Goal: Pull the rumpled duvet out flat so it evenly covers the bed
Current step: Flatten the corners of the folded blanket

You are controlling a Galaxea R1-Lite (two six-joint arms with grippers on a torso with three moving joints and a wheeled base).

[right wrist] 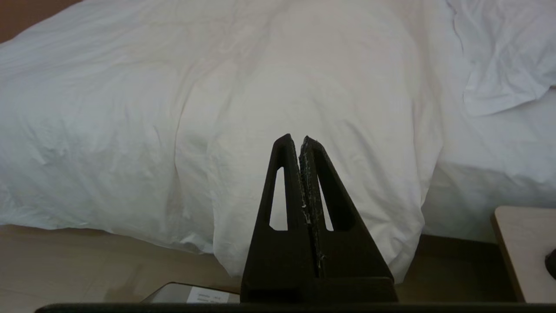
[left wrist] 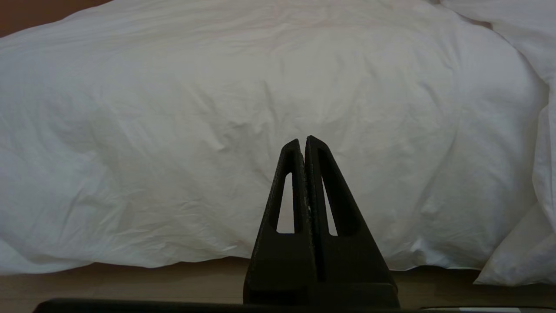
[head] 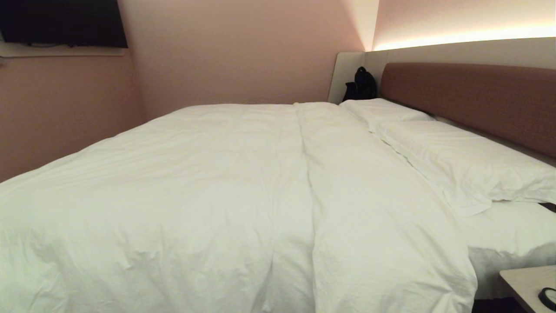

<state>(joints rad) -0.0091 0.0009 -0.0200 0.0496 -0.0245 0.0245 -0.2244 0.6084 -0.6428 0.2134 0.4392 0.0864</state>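
The white puffy duvet (head: 226, 195) lies spread over the bed (head: 512, 243), softly wrinkled, with a long fold running down its middle. Its near edge hangs over the bedside (left wrist: 217, 208) (right wrist: 330, 108). Two white pillows (head: 456, 156) lie against the reddish-brown headboard (head: 473, 98) on the right. Neither arm shows in the head view. My left gripper (left wrist: 302, 141) is shut and empty, held off the hanging duvet edge. My right gripper (right wrist: 296, 139) is shut and empty too, pointing at the duvet's fold near its right corner.
A light wooden bedside table (head: 527, 278) (right wrist: 521, 248) stands at the near right with a dark round object (head: 548, 298) on it. A black bag (head: 360, 84) sits beyond the far pillow. Wooden floor (left wrist: 130, 287) runs under the bedside. A dark screen (head: 63, 21) hangs on the left wall.
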